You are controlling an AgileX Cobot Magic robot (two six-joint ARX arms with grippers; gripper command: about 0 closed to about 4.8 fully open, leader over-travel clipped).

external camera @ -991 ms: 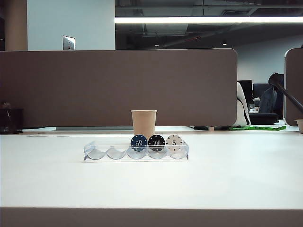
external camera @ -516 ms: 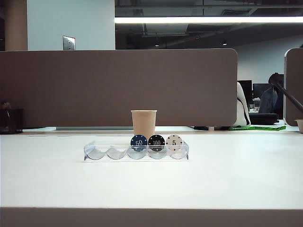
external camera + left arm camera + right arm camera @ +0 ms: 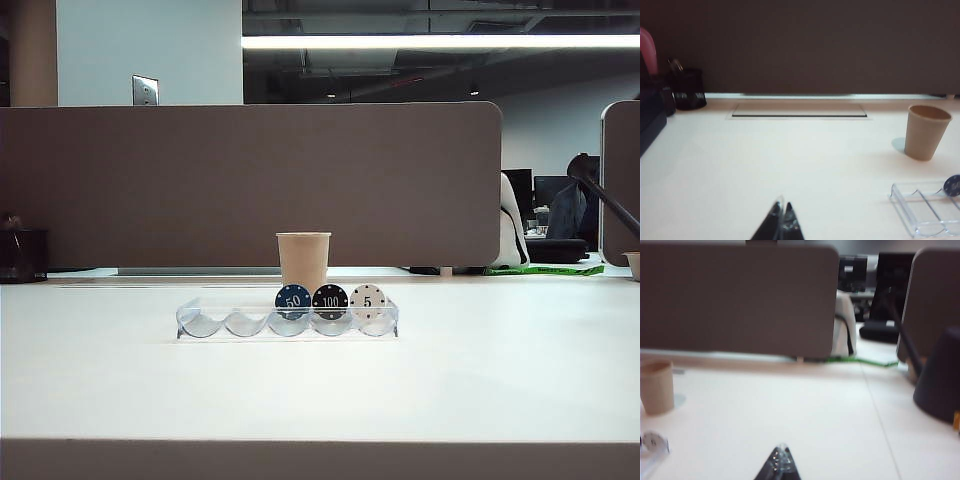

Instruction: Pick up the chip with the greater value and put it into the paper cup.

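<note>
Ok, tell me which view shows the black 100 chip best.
The exterior view: the black chip stands upright in the clear tray, facing the camera, its number readable. The left wrist view catches only a dark chip at the frame edge, identity unclear. The right wrist view shows no black chip.

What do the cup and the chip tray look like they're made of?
The paper cup: matte tan paper, judging by its dull surface and rolled rim. The tray: clear, glossy plastic, probably acrylic, since the table shows through its scalloped slots.
</note>
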